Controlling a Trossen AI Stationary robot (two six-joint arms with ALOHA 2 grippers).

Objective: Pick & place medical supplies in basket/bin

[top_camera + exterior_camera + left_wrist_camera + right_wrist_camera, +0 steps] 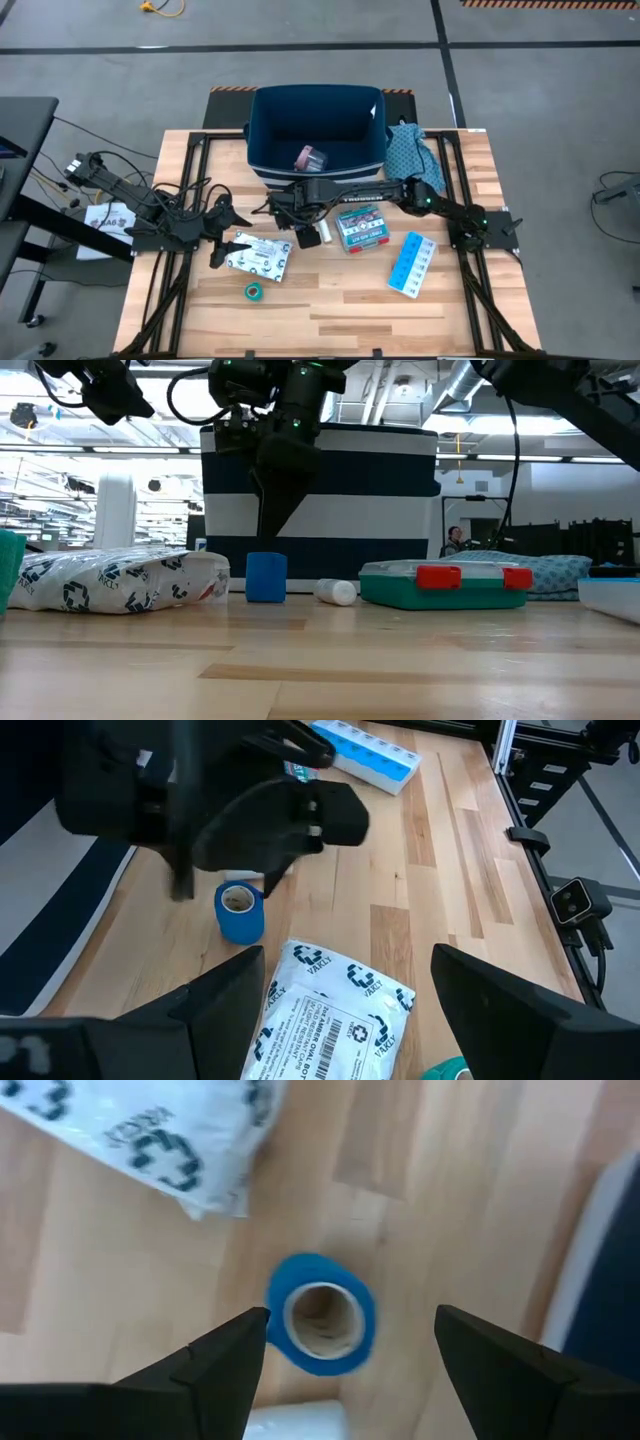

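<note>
Your right end effector (pixel 345 1355) hangs wide open directly above the upright blue roll (pixel 321 1314), holding nothing.

You have the blue roll standing on the surface (pixel 330 300) just in front of the navy bin (pixel 316 125), which sits at the far edge and already holds a pink item (pixel 310 158). A white tube (pixel 335 592) lies just beside the roll, with the teal-and-red box (pixel 361 227) next along and the light blue pill organiser (pixel 412 265) nearer the right edge. The white packet (pixel 258 256) lies on the roll's other side, the green roll (pixel 254 292) nearer the front edge. Your left end effector (pixel 222 240) waits wide open and empty by the packet's left end. A teal cloth bag (pixel 412 150) rests against the bin's right side.
</note>
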